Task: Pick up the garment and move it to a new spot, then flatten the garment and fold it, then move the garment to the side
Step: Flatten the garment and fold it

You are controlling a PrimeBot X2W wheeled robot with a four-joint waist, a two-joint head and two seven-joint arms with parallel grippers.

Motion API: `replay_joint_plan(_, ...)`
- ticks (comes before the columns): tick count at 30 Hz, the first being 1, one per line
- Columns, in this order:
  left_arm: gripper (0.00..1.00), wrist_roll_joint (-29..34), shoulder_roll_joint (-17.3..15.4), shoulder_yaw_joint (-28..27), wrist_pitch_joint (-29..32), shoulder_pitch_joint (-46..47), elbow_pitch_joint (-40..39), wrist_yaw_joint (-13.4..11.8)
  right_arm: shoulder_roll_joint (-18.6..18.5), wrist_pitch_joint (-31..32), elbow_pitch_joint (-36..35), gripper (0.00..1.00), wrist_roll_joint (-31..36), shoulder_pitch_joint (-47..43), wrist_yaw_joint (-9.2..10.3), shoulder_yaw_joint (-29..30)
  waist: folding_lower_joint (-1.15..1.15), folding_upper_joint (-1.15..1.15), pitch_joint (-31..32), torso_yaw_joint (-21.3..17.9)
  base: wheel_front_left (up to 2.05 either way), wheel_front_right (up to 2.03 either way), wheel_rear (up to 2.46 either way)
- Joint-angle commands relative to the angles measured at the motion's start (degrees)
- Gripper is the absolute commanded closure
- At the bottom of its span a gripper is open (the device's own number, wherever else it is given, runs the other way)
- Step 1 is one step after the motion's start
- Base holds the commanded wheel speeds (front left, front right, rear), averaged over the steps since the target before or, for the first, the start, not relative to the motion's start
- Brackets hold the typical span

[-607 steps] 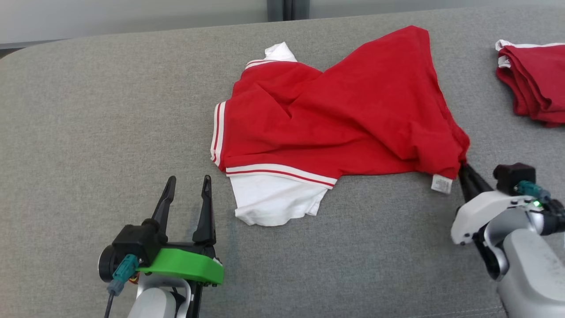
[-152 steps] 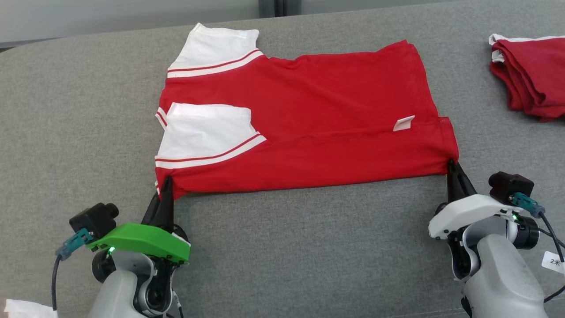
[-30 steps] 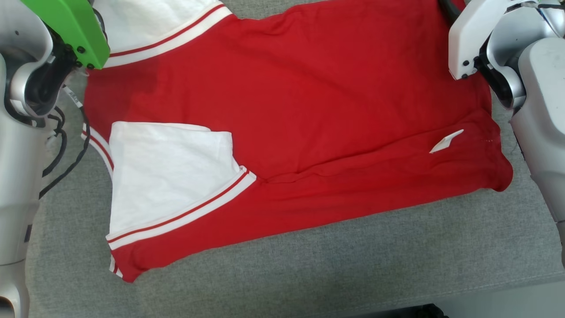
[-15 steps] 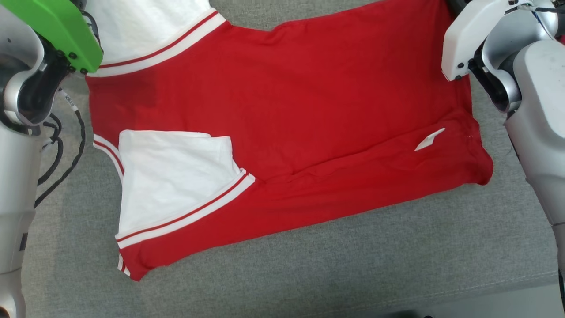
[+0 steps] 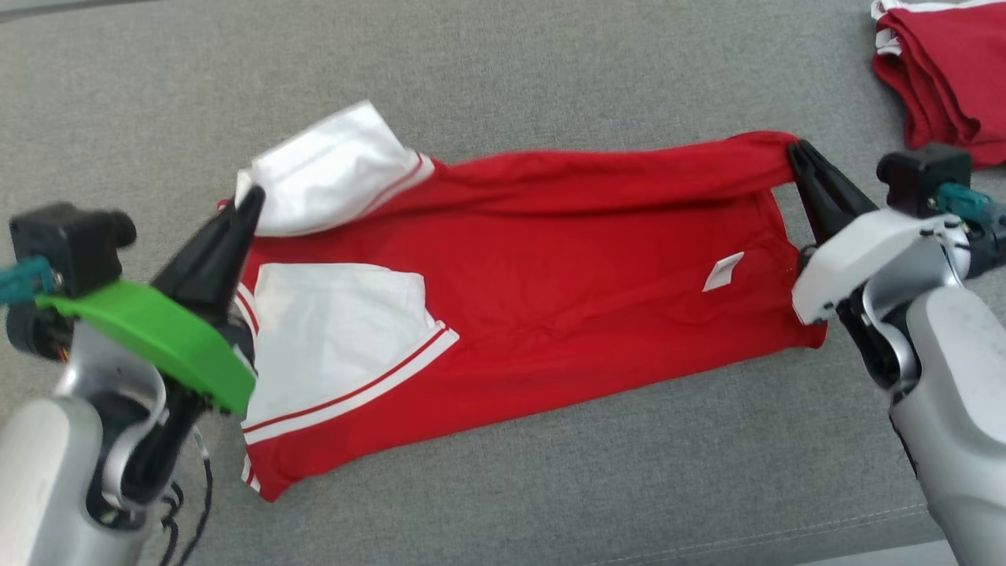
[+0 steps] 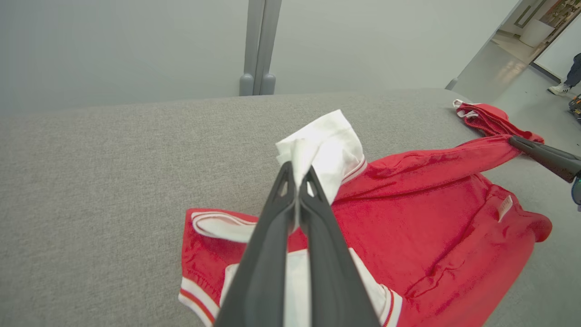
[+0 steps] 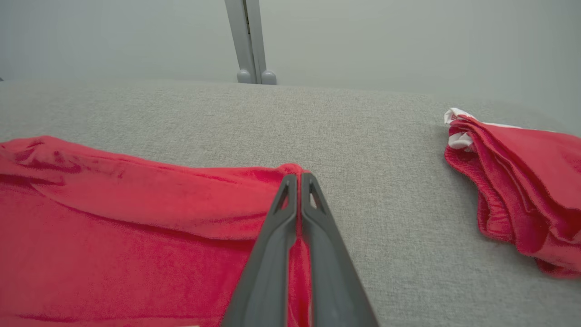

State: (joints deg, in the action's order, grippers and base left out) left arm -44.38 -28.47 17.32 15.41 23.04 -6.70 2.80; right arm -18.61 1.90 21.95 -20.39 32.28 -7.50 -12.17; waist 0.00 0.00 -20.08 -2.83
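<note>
The garment (image 5: 550, 283) is a red shirt with white sleeves, spread across the grey cushion (image 5: 550, 487). Its far edge is lifted and drawn toward me over the rest. My left gripper (image 5: 253, 198) is shut on the white far sleeve (image 5: 330, 169); the left wrist view has that sleeve (image 6: 327, 145) bunched above the closed fingertips of my left gripper (image 6: 297, 170). My right gripper (image 5: 794, 149) is shut on the red far hem corner, and in the right wrist view the gripper (image 7: 295, 178) pinches the red cloth (image 7: 159, 200). A second white sleeve (image 5: 330, 330) lies flat on the shirt.
A folded pile of red garments (image 5: 943, 71) sits at the far right of the cushion, also seen as the pile (image 7: 522, 172) in the right wrist view. A pale wall with a grey post (image 6: 258, 45) stands behind. The cushion's front edge (image 5: 786, 542) runs along the bottom.
The camera has pulled back. Both grippers have lifted the shirt's far edge and carried it toward me, so that edge now hangs raised over the body. The left gripper has closed.
</note>
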Motion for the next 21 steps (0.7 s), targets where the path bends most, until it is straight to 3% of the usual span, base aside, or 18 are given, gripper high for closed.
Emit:
replay_joint_plan(1, 1.00, -1.0, 0.3, -0.4, -1.1, -3.5, -1.2, -0.9, 0.7, -0.5, -1.4, 1.00, 0.6, -2.7, 0.04, 1.5, 0.00, 0.00, 2.9, 1.3, 0.00, 0.00, 0.00)
replay_joint_plan(8, 1.00, -3.5, 3.6, -0.5, -6.3, -16.1, -3.1, -2.7, 4.1, 1.1, -8.8, 1.00, 3.4, -13.1, 0.04, 7.7, 0.00, 0.00, 4.4, 2.3, 0.00, 0.00, 0.00)
replay_joint_plan(14, 1.00, -4.0, 6.7, 0.4, -9.7, -18.2, 1.7, -2.3, 6.9, 2.7, -11.8, 1.00, 5.2, -17.4, 0.04, 10.9, 0.00, 0.00, 4.9, 2.9, 0.00, 0.00, 0.00)
replay_joint_plan(15, 0.89, -3.8, 7.3, 0.8, -10.3, -18.1, 2.7, -2.1, 7.4, 2.7, -11.9, 1.00, 5.5, -17.9, 0.04, 11.2, 0.00, 0.00, 5.0, 2.9, 0.00, 0.00, 0.00)
replay_joint_plan(16, 0.60, -3.6, 7.7, 0.8, -11.0, -18.0, 3.4, -1.9, 7.8, 2.6, -11.8, 1.00, 5.7, -18.4, 0.04, 11.5, 0.00, 0.00, 5.1, 2.9, 0.00, 0.00, 0.00)
replay_joint_plan(17, 0.07, -3.5, 8.1, 0.9, -11.8, -18.1, 4.4, -1.7, 8.2, 2.6, -11.6, 1.00, 6.1, -18.9, 0.04, 12.0, 0.00, 0.00, 5.3, 2.9, 0.00, 0.00, 0.00)
replay_joint_plan(18, 0.00, -3.8, 8.7, 0.8, -12.4, -18.4, 4.9, -1.6, 8.6, 2.5, -11.5, 0.99, 6.1, -19.4, 0.04, 12.4, 0.00, 0.00, 5.4, 2.9, 0.00, 0.00, 0.00)
replay_joint_plan(19, 0.00, -4.1, 9.1, 0.6, -13.4, -19.0, 5.5, -1.5, 9.0, 2.1, -11.1, 0.69, 6.0, -20.0, 0.04, 13.0, 0.00, 0.00, 5.7, 2.9, 0.00, 0.00, 0.00)
replay_joint_plan(21, 0.00, -3.8, 9.5, 0.2, -15.8, -20.9, 5.6, -1.5, 10.1, 0.8, -10.4, 0.00, 6.2, -22.0, 0.04, 15.3, 0.00, 0.00, 6.4, 2.9, 0.00, 0.00, 0.00)
